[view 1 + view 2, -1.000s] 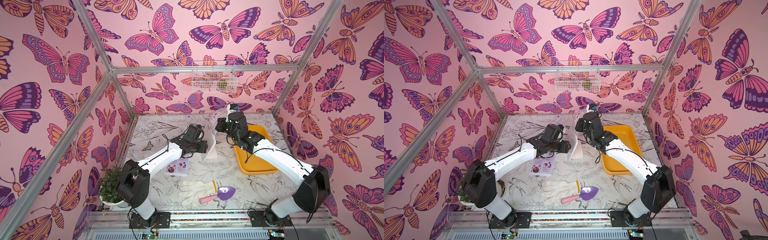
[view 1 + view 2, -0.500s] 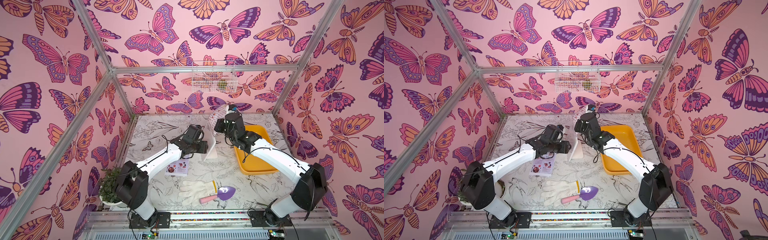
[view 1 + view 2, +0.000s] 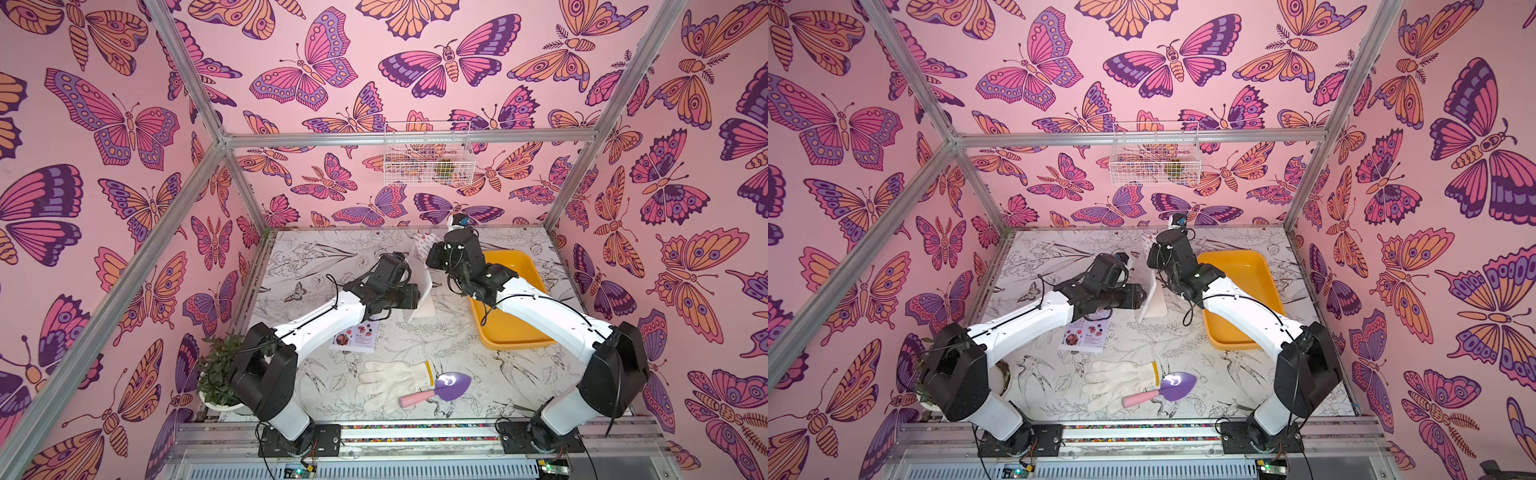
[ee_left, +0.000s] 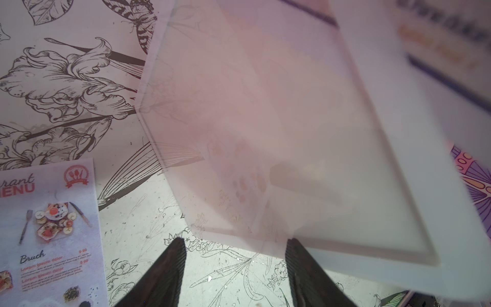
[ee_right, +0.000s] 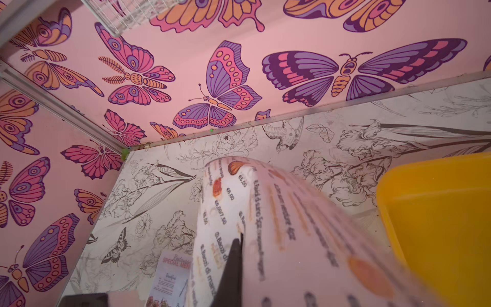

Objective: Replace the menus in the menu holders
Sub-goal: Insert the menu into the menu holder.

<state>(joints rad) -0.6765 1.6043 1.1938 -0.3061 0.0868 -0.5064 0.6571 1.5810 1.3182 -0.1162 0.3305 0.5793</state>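
The white-framed clear menu holder (image 3: 423,291) (image 3: 1154,297) stands upright mid-table. My left gripper (image 4: 235,247) is open and beside its face, well above the table. My right gripper (image 5: 239,239) is shut on the white two-column menu (image 5: 265,212), which curves away from the jaws. In a top view this sheet (image 3: 422,241) hangs just behind and above the holder. The pale "Special Menu" sheet (image 3: 355,338) (image 4: 53,226) lies flat on the table under my left arm.
A yellow tray (image 3: 519,341) sits to the right of the holder, under my right arm. Near the front lie a white glove (image 3: 390,378) and a purple trowel (image 3: 453,384). A potted plant (image 3: 216,374) stands front left. A wire basket (image 3: 428,153) hangs on the back wall.
My right gripper has come down slightly, carrying the white menu. The left arm has stayed where it was.
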